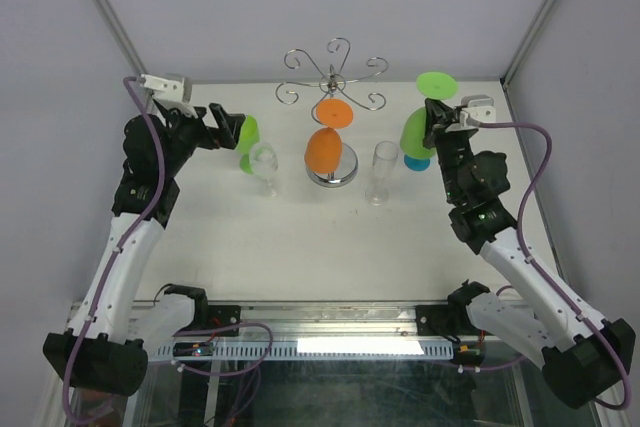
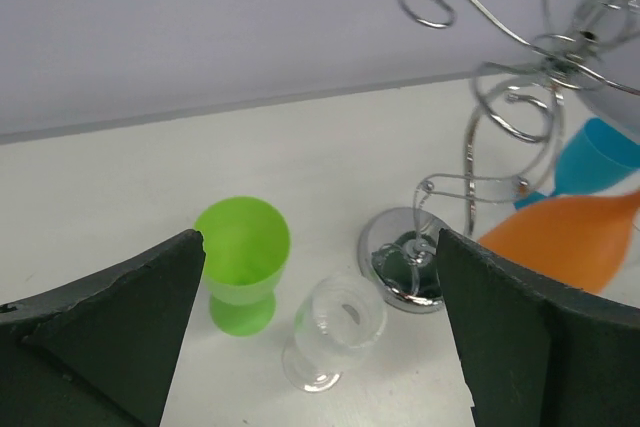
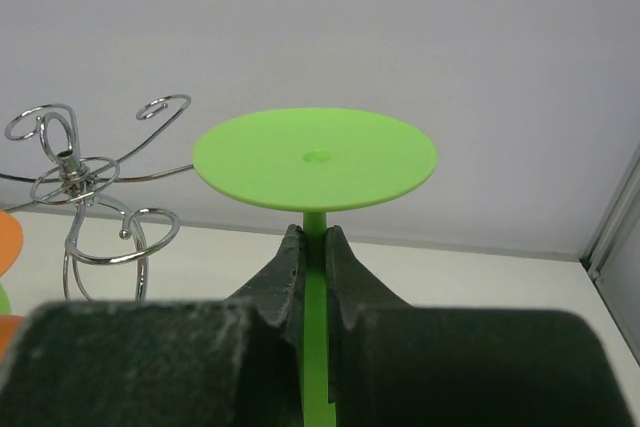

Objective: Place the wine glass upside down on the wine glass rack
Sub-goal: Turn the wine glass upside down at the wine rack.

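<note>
Here, wine glass [image 3: 315,159] in right tool [image 3: 314,244]

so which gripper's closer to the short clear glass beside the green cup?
Left. Left gripper hangs open just left of the short clear glass; right gripper is right of the rack, shut on the green wine glass.

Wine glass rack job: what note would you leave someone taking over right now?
Right gripper: shut on the stem of the green plastic wine glass, held upside down right of the chrome wire wine glass rack, not touching it.
Left gripper: open, over a short green cup and a clear glass.
Done: an orange wine glass hangs upside down on the rack.
Left: hang the green one on a free arm, release.
</note>
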Robot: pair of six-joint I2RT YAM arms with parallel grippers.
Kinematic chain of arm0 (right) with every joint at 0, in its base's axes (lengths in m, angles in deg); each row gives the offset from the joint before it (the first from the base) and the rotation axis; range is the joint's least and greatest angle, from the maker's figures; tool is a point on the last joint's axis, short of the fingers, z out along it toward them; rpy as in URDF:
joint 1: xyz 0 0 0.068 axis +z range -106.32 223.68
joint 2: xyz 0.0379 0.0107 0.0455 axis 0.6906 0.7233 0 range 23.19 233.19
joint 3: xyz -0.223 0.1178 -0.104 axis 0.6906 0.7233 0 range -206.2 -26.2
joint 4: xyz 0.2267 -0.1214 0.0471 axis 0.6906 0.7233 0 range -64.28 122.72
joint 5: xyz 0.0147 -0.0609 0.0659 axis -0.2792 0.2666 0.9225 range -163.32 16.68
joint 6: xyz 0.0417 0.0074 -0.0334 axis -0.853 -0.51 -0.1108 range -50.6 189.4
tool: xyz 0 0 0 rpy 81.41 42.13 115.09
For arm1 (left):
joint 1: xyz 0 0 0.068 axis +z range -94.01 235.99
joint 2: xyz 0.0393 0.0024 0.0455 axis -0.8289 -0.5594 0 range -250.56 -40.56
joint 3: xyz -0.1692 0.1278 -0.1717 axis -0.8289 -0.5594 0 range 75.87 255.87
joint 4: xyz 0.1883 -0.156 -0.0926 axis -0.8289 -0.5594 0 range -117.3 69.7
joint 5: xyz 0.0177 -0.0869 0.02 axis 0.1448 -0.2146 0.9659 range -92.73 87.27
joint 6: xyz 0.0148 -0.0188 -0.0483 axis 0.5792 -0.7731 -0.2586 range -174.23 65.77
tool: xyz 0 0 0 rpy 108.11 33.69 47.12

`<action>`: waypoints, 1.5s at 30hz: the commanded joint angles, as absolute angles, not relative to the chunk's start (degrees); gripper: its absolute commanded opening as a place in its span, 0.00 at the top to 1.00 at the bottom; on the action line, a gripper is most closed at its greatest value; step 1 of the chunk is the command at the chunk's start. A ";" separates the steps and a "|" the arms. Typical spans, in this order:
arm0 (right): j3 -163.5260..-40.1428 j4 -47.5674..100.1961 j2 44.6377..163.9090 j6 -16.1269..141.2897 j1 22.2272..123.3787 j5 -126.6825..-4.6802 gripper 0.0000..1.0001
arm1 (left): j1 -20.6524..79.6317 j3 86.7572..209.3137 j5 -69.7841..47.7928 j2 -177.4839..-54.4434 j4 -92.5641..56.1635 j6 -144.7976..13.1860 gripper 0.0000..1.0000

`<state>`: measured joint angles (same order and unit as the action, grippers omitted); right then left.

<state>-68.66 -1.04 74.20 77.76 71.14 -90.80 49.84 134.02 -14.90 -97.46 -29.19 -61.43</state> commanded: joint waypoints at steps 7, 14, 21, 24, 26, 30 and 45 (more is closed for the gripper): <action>-75.59 9.95 66.59 71.93 70.85 -94.32 1.00 | 19.44 127.75 0.63 -87.82 -26.98 -58.83 0.01; -75.99 12.35 63.80 71.64 70.87 -94.82 1.00 | -11.98 124.10 22.71 -94.75 -17.98 -57.52 0.01; -76.27 15.65 61.03 71.42 70.88 -94.66 1.00 | -14.15 118.88 19.02 -105.43 3.20 -60.13 0.01; -76.43 16.91 59.65 70.91 70.86 -94.74 1.00 | -14.29 117.15 19.40 -111.60 13.00 -61.01 0.01; -76.62 17.77 59.05 70.72 70.88 -94.62 1.00 | -14.23 117.50 19.83 -116.00 17.65 -60.61 0.01; -76.61 19.12 58.00 70.82 70.84 -94.59 1.00 | -14.12 120.42 21.91 -126.19 22.87 -58.69 0.01; -76.34 21.01 56.07 70.42 70.89 -93.17 1.00 | -8.90 133.05 23.08 -145.12 26.06 -56.77 0.01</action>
<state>-73.88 22.71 56.75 71.18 71.14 -93.77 -10.03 129.12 21.58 -143.41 21.32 -57.76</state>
